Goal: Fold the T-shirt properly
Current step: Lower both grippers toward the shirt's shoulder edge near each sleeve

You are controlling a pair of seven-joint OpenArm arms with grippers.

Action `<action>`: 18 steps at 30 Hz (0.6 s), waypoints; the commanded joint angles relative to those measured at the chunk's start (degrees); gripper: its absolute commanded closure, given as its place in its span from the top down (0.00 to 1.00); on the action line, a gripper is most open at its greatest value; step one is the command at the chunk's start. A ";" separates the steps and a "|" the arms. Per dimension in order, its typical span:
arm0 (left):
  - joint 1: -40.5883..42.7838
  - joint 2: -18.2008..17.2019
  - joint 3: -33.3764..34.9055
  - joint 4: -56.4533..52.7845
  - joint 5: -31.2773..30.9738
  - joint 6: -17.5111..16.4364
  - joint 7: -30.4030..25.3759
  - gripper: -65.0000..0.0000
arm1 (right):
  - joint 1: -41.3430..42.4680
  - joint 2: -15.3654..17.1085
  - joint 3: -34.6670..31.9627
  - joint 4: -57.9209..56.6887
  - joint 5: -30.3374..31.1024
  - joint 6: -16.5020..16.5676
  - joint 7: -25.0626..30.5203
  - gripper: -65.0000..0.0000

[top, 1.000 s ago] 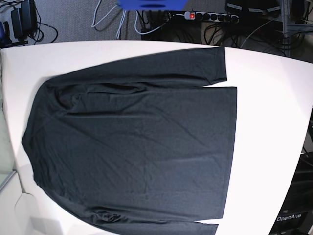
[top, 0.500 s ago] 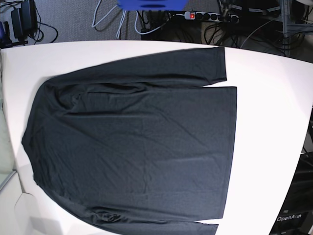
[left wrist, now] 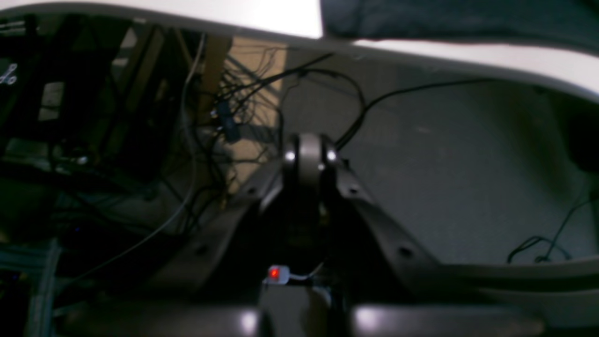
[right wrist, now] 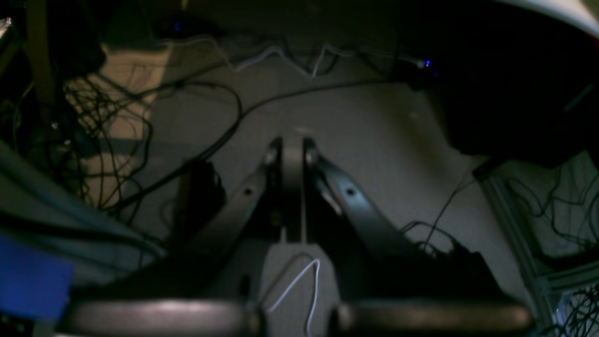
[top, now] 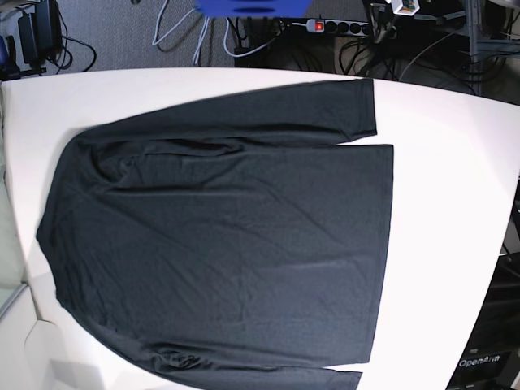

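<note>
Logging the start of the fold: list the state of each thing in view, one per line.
T-shirt: spread flat on the table, unfolded, sleeves lying along the body.
Table: white, carrying the shirt.
Left end effector: shut, empty, off the table.
Right end effector: shut, empty, off the table.
Power strip: switch lit red.

The right claw is in the middle of the view, and its two fingers are pressed together, with nothing between them. It hangs above a grey floor. Many dark cables lie tangled on the left side, and one white cable runs across the top. A blue object is at the lower left. In the top right corner, a small piece of the white counter edge is visible.
</note>
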 commanded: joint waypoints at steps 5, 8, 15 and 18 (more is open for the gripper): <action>2.49 -0.31 -0.12 3.74 -0.31 -0.23 -1.50 0.00 | -5.86 -0.77 0.22 14.82 0.34 -0.03 -6.15 0.00; 3.37 -0.31 -0.12 5.94 -0.31 -0.15 -1.41 0.00 | -7.53 -0.77 0.22 22.82 0.34 0.05 -11.78 0.00; 4.16 -0.31 -0.12 8.14 -0.40 -0.15 -1.41 0.00 | -8.76 -0.77 0.04 37.32 0.16 0.23 -25.67 0.00; 4.25 -0.31 -0.12 8.49 -0.49 -0.15 -1.41 0.00 | -8.76 -0.77 -0.05 41.54 0.16 0.23 -29.89 0.00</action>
